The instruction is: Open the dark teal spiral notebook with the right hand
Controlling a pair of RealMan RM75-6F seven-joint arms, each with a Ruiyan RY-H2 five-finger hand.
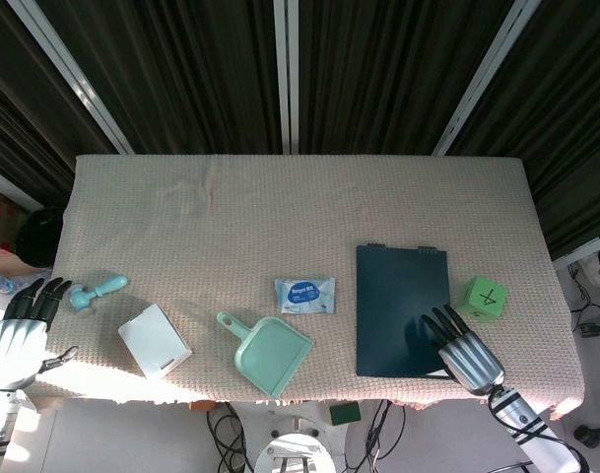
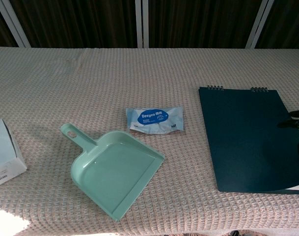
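The notebook (image 1: 401, 308) lies closed at lower right of the frame. The right robot hand (image 1: 464, 353), partly closed, fingers close together, hovers at its lower right corner. Fingers may slide off the cover, dragging the notebook on the woven-clothed counter (image 1: 280, 207). Dark curtains (image 1: 191, 59) behind.

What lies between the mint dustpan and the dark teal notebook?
In both views only the blue wet-wipes packet lies between the dustpan and the notebook, slightly farther back.
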